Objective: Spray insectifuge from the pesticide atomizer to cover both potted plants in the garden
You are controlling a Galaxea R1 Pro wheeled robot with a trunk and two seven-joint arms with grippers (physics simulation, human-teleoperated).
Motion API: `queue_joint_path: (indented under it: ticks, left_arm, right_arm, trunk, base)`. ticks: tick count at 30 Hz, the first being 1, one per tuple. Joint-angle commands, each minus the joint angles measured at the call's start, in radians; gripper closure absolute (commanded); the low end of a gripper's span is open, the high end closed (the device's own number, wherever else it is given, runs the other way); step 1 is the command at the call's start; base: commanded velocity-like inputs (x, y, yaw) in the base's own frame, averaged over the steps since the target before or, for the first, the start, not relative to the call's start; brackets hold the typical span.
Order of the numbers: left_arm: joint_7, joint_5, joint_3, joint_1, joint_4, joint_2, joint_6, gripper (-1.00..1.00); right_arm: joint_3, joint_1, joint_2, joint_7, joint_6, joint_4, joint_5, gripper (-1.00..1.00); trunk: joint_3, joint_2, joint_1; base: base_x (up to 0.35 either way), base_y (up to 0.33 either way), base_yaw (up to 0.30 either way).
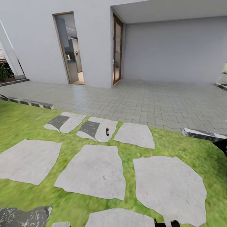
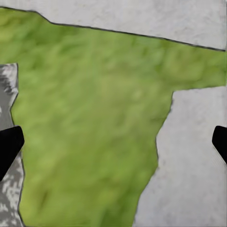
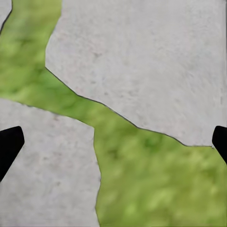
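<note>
Both grippers hang over the lawn (image 2: 94,132) with jaws spread wide, the left gripper (image 2: 113,142) above grass between stepping slabs and the right gripper (image 3: 113,142) above a grass seam, each showing only its dark fingertips (image 3: 9,146) at the frame's edges.
</note>
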Motion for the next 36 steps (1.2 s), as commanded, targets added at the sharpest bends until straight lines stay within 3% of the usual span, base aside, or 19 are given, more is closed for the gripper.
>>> queue_joint_path:
  ticks: [1,16,36]
  left_arm:
    - [-0.005,0.002,0.005,0.0,0.001,0.0,-0.002,-1.0]
    - [-0.005,0.002,0.005,0.0,0.001,0.0,-0.002,-1.0]
    - [-0.005,0.001,0.005,0.0,0.001,0.0,-0.002,-1.0]
  right_arm:
    - [0.008,-0.001,0.0,-0.007,-0.002,0.001,0.0,-1.0]
    - [0.008,-0.001,0.0,-0.005,-0.002,0.001,0.002,-1.0]
    - [0.008,-0.001,0.001,-0.007,-0.001,0.001,-0.001,-1.0]
  trunk:
    - [-0.001,0.0,0.0]
    - [-0.001,0.0,0.0]
    - [-0.001,0.0,0.0]
  base:
    - [0.287,0.202,-0.268]
    - [0.284,0.215,-0.037]
    - [0.334,0.013,0.0]
